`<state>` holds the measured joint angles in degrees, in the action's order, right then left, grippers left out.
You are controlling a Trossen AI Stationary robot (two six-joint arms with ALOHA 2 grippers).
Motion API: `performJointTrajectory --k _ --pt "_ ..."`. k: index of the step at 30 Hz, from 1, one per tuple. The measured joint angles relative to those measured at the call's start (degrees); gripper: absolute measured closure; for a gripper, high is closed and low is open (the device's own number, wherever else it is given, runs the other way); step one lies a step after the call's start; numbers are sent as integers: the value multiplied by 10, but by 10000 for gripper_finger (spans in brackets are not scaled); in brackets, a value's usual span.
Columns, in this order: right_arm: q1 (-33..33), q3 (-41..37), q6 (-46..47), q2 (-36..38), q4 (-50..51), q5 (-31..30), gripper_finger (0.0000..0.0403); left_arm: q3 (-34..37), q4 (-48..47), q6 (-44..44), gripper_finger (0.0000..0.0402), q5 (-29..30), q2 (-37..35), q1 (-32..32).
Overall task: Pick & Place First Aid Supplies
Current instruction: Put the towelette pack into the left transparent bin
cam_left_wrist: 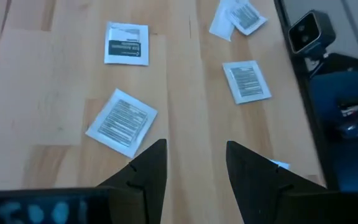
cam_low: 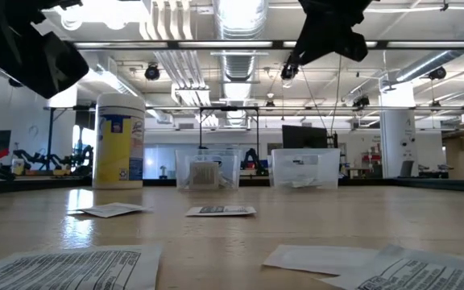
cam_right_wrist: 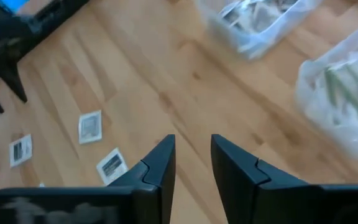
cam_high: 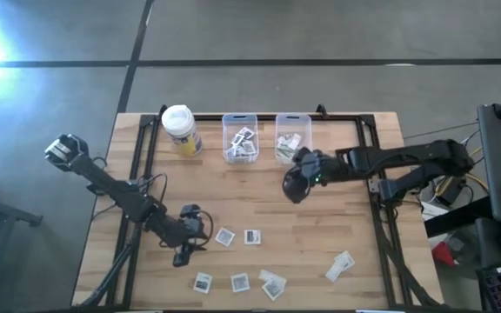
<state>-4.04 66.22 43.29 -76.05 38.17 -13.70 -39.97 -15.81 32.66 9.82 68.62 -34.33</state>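
1. White flat packets lie loose on the near part of the wooden table [cam_high: 320, 226]: a square packet [cam_high: 224, 236] and another with a dark printed patch [cam_high: 252, 236] sit just beside the left gripper [cam_high: 183, 252]; three more [cam_high: 239, 281] lie along the near edge, and a narrow strip pair [cam_high: 340, 266] lies well apart toward the right.
2. Two clear bins stand at the far edge beside a yellow wipes canister [cam_high: 181, 130]. The left bin [cam_high: 240, 139] holds square packets; the right bin [cam_high: 292, 137] holds narrow strips.
3. Right gripper [cam_high: 296, 184] hangs over bare wood just in front of the right bin. Its wrist view shows the fingers [cam_right_wrist: 160, 165] apart with nothing between them.
4. Left gripper hangs low over the table near the squares. Fingers [cam_left_wrist: 151, 165] are parted and empty, bare wood showing in the gap.
5. Judgement: between picks. Both arms carry nothing and seven or so packets are still out.
6. Next move calls for lining up the left fingers over the nearest square packet [cam_left_wrist: 122, 121], descending flush to the wood, and pinching a thin edge; flat packets may slide rather than lift.
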Motion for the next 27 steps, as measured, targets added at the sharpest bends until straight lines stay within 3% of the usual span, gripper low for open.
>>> performJointTrajectory --k 11,22,27 --pt "-61 0 33 -44 -3 0 317 -3 33 -110 243 6 85 -2" --pt "-63 0 32 -55 -11 0 330 -70 32 -212 243 40 176 1" --pt "-63 0 31 -55 -12 0 327 -77 28 -213 243 40 211 11"
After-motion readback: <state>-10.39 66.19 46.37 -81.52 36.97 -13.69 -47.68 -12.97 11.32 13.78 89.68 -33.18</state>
